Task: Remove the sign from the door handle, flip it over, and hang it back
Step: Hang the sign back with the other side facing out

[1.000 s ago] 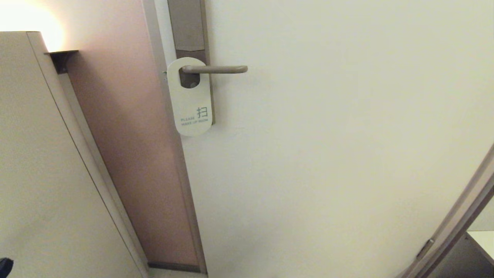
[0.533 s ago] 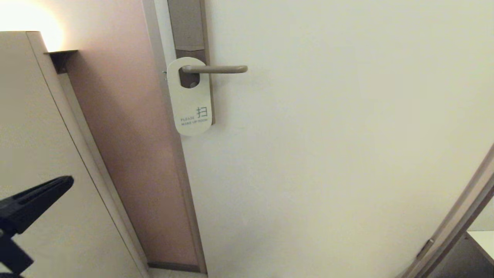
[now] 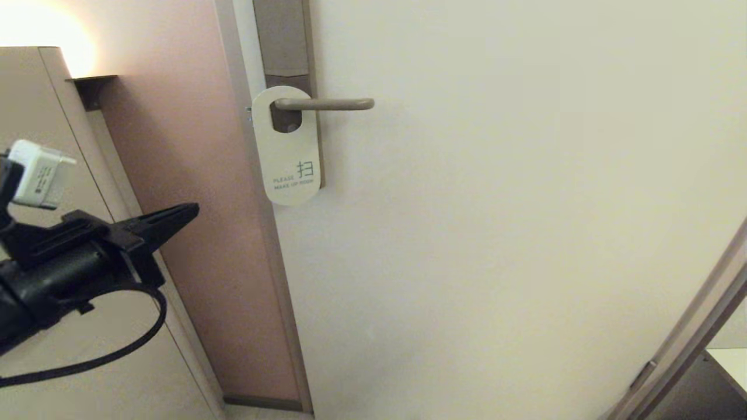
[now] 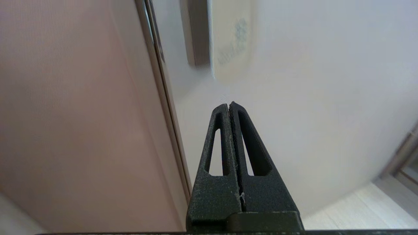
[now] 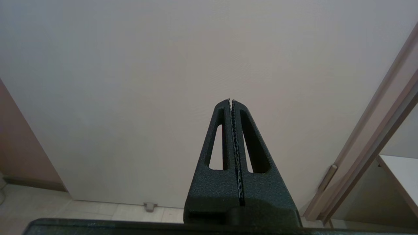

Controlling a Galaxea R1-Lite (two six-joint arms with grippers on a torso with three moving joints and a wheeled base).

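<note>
The sign [image 3: 289, 149] hangs on the door handle [image 3: 327, 104], white side out with a dark character and "PLEASE MAKE UP ROOM". The handle is a slim bronze-grey lever on a tall brown backplate [image 3: 284, 35]. My left gripper [image 3: 192, 209] is shut and empty, below and to the left of the sign, in front of the pinkish wall. In the left wrist view the gripper [image 4: 229, 103] points up toward the blurred lower end of the sign [image 4: 232, 45]. My right gripper [image 5: 230, 100] is shut and empty, low before the white door, out of the head view.
A beige cabinet [image 3: 46, 303] stands at the left, with a lit lamp above it. The door frame [image 3: 274, 262] runs down beside the pinkish wall [image 3: 192, 146]. A second door frame [image 3: 688, 338] slants at the lower right. A door stop [image 5: 150, 206] sits on the floor.
My left arm has risen from the lower left corner up and to the right toward the sign. The sign and handle have not moved.
</note>
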